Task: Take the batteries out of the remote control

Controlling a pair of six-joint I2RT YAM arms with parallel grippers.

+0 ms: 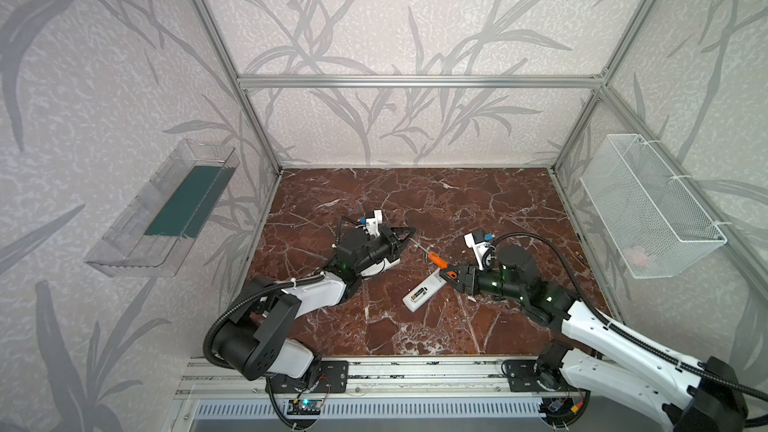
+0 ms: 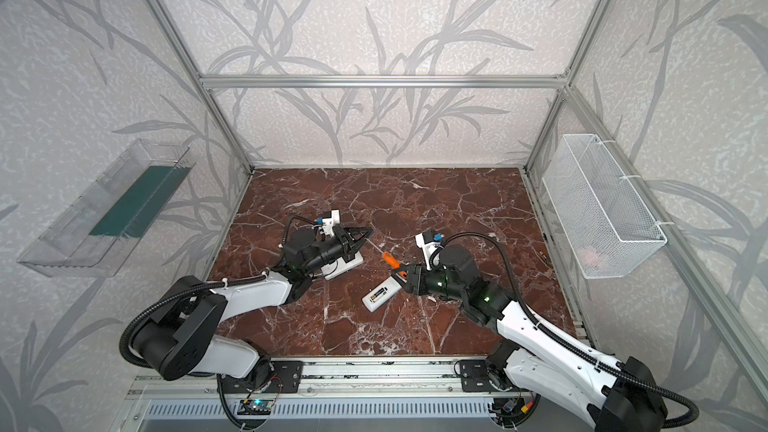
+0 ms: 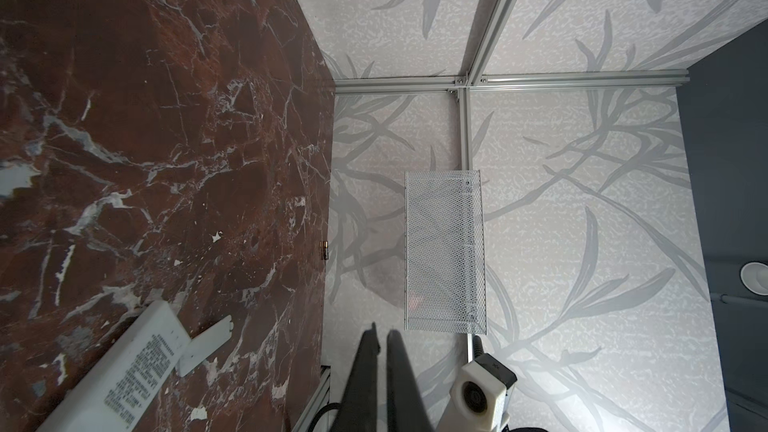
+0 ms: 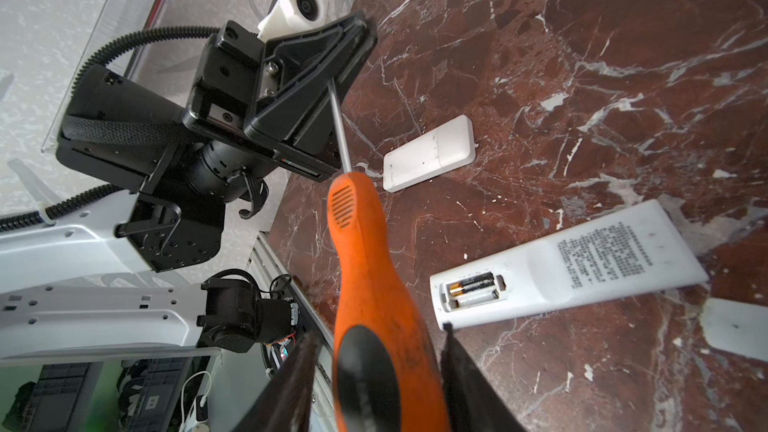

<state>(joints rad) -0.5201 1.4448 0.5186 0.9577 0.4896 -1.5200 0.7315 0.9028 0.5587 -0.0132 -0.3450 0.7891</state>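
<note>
The right gripper (image 4: pixel 379 330) is closing on an orange-handled, steel-shafted screwdriver (image 4: pixel 365 243). One dark, gold-marked cylindrical battery sits in the open compartment of a white plastic remote control (image 4: pixel 582 268) on the red marble table (image 4: pixel 540 76), just beside and below its fingertips. The left gripper (image 3: pixel 381 328) is pinched together, farther from it

bench (image 1: pixel 415 201): red-brown marble look, white veins, polished but scuffed and chipped. remote (image 4: pixel 582 259): matt white plastic, printed label. batteries (image 4: pixel 471 284): glossy dark wrap, gold band. screwdriver (image 4: pixel 374 268): grimy orange plastic handle, black rubbery inset, bright smooth metal shaft. basket (image 1: pixel 648 205): white-coated wire mesh. wall tray (image 1: pixel 137 234): clear plastic. frame (image 1: pixel 415 81): brushed aluminium.
</note>
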